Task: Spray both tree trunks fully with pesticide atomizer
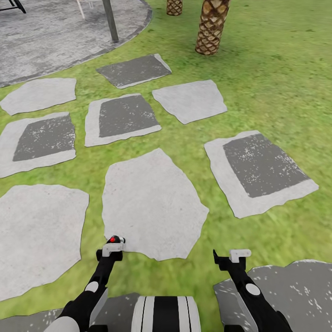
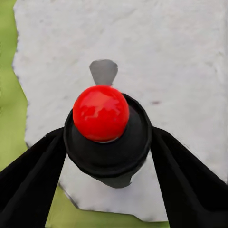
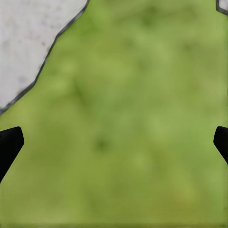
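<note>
This is a garden: green grass [image 1: 272,83] covers the ground, and flat grey stepping stones [image 1: 152,207] of uneven shape lie set into it, some pale all over and some with dark worn middles. Two scaly palm trunks [image 1: 212,27] rise from the lawn at the far side. Beside them a round paved patio [image 1: 55,32] with a dark stone border carries a slim grey post [image 1: 110,20] and what look like the legs of outdoor furniture.
</note>
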